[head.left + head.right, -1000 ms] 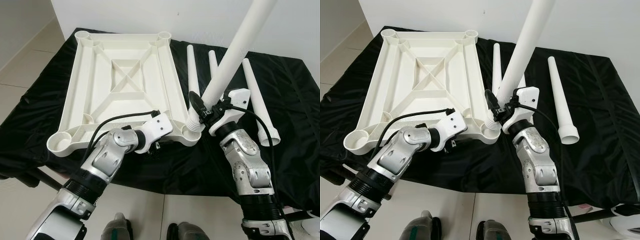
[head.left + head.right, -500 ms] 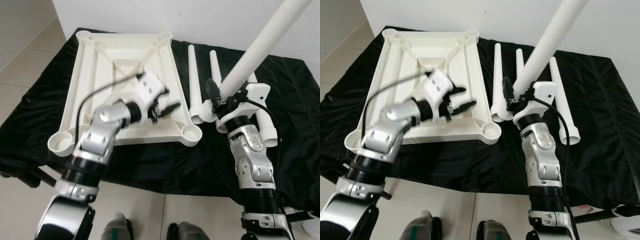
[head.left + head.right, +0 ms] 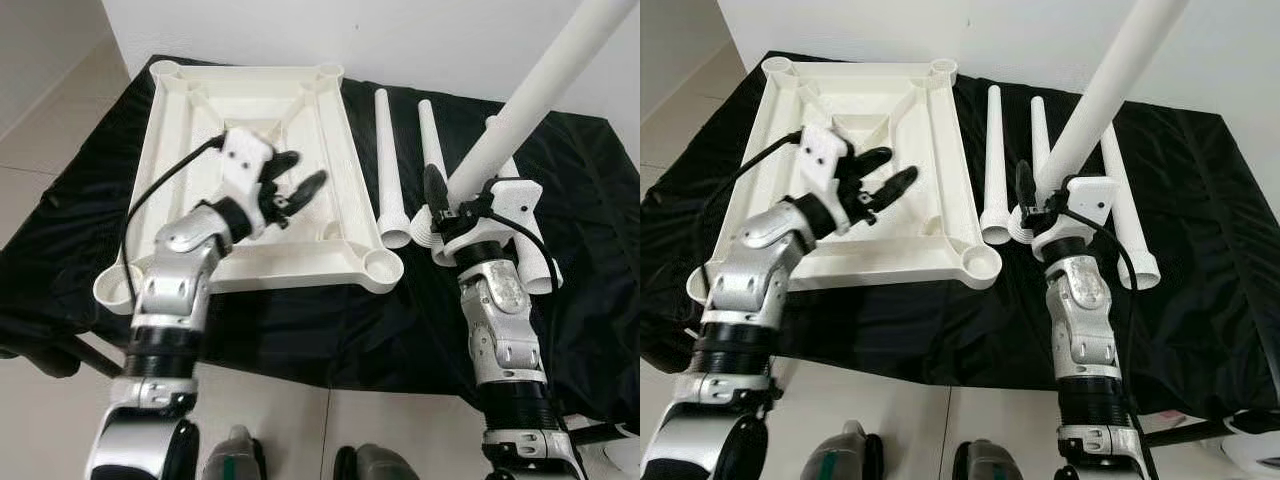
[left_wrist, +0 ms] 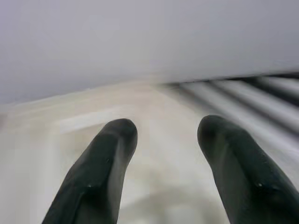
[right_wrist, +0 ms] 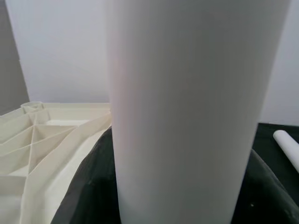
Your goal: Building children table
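The white tabletop (image 3: pixel 250 120) lies upside down on a black cloth, ribs up, with a round socket (image 3: pixel 380 265) at each corner. My left gripper (image 3: pixel 300 172) hovers open over its near half, holding nothing; its two black fingers (image 4: pixel 105 163) stand apart. My right gripper (image 3: pixel 455 195) is shut on a white table leg (image 3: pixel 540 90), held steeply tilted up and to the right. The leg's lower end hangs right of the near right socket, apart from it. In the right wrist view the leg (image 5: pixel 187 112) stands between the fingers.
Three more white legs lie on the cloth right of the tabletop: one (image 3: pixel 385 150) close beside it, a second (image 3: pixel 428 140) next to that, a third (image 3: pixel 525 240) behind my right arm. A white wall stands behind; tiled floor lies below the cloth's front edge.
My left gripper rose from the tabletop's near edge to above its ribs and opened. My right gripper carried the leg rightward, away from the near right socket.
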Motion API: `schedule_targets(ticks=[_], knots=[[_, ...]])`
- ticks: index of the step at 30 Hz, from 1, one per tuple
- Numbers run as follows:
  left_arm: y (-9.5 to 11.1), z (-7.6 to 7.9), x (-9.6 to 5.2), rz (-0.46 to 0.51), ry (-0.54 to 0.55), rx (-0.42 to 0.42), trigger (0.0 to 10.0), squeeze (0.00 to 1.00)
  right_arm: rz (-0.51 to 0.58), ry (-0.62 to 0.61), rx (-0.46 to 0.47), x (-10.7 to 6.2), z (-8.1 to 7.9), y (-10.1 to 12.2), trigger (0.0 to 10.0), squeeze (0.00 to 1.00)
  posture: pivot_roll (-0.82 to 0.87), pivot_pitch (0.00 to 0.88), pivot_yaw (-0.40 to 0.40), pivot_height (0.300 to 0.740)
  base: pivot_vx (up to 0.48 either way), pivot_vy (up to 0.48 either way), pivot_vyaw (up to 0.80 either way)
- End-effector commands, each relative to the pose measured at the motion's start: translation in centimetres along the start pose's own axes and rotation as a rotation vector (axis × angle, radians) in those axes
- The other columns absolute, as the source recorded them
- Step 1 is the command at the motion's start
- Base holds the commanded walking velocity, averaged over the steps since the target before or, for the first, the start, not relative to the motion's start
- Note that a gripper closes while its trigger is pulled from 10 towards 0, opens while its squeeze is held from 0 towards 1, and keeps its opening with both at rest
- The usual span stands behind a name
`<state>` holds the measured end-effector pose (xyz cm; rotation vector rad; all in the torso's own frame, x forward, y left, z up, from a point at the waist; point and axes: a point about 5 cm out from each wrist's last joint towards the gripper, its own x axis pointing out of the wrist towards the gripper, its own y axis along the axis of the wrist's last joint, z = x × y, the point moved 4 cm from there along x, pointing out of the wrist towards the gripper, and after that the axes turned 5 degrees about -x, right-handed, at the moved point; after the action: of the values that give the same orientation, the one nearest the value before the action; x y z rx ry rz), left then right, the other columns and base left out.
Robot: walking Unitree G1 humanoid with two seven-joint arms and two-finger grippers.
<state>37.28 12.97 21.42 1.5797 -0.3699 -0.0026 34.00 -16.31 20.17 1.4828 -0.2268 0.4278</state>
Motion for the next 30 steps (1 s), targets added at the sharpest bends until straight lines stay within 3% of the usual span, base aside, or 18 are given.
schedule_targets(ticks=[1, 4, 14, 19, 21, 26, 30], knots=[[-0.4, -2.0, -1.4, 0.022, 0.156, 0.011, 10.0, 0.00, 0.000, -0.034, -0.026, -0.5, 0.5, -0.3, 10.0, 0.00, 0.05, 0.000, -0.031, 0.740, 0.000, 0.000, 0.00], [-0.3, -2.4, -1.7, 0.043, 0.197, -0.039, 10.0, 0.00, 0.005, -0.047, -0.032, -0.3, 0.4, -0.4, 10.0, 0.00, 0.06, 0.000, -0.039, 0.740, 0.000, 0.000, 0.00], [0.0, -2.2, -1.2, 0.063, 0.183, -0.040, 10.0, 0.00, 0.013, -0.058, -0.054, 0.3, 0.4, -0.6, 10.0, 0.00, 0.06, 0.000, -0.048, 0.740, 0.000, 0.000, 0.00], [0.3, -1.3, -1.1, 0.084, 0.141, -0.053, 10.0, 0.00, 0.014, -0.059, -0.070, 0.3, 0.4, -0.6, 10.0, 0.00, 0.05, 0.002, -0.053, 0.740, 0.000, 0.000, 0.00], [0.3, 0.1, -1.2, 0.092, 0.097, -0.048, 10.0, 0.00, 0.004, -0.050, -0.084, 0.1, 0.4, -0.7, 10.0, 0.00, 0.04, 0.009, -0.048, 0.740, 0.000, 0.000, 0.00], [-0.1, 0.5, -1.3, 0.088, 0.110, -0.089, 10.0, 0.00, -0.012, -0.060, -0.110, 0.1, 0.4, -1.0, 10.0, 0.00, 0.03, 0.007, -0.039, 0.740, 0.000, 0.000, 0.00], [0.3, 0.6, -1.3, 0.109, 0.122, -0.075, 10.0, 0.00, -0.029, -0.069, -0.113, 0.2, 0.3, -1.3, 10.0, 0.00, 0.04, 0.000, -0.040, 0.740, 0.000, 0.000, -0.17]])
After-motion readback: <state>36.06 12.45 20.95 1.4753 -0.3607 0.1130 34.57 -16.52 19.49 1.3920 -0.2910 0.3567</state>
